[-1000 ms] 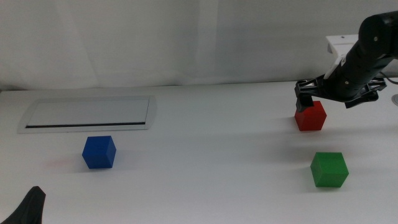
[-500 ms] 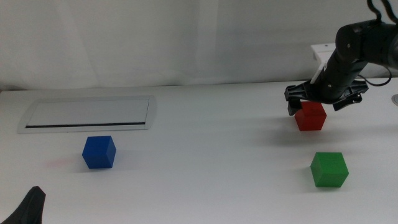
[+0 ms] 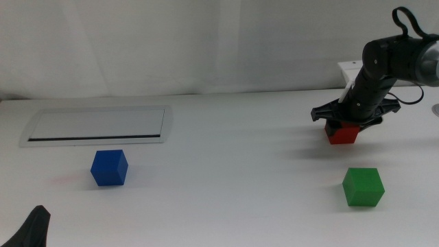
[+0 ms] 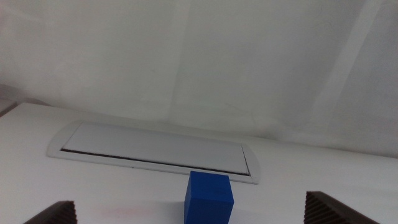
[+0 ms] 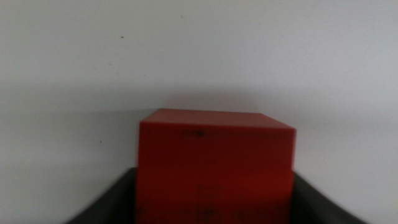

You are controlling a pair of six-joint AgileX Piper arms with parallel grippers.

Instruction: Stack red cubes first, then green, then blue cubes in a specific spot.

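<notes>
The right tool [image 3: 345, 123] sits directly over the red cube [image 3: 341, 133] at the far right of the counter [image 3: 233, 171], and the whole coming move turns on that one fact — the cube lies straight between the jaws, not off to either side. In the right wrist view the red cube [image 5: 214, 167] fills the middle of the gap, a dark jaw low on each flank and the cube's front face square to the camera, so no edge is turned toward a jaw. The jaws stand wide enough to take the cube; whether they already press its sides I cannot tell, since the contact lines fall at the blurred lower edge. My judgement is that the grasp is being set, not finished, and the cube rests on the counter.

The green cube [image 3: 363, 186] lies nearer the camera than the right tool, well apart from the red one, so it stays out of the way of a closing grip. The blue cube [image 3: 109, 167] lies far across the counter on the other side, just ahead of the left tool [image 3: 31, 230], which waits raised at the near edge with its jaws spread wide — the left wrist view shows the blue cube [image 4: 209, 196] between and beyond them, in front of the grey-framed panel [image 4: 155, 151].
</notes>
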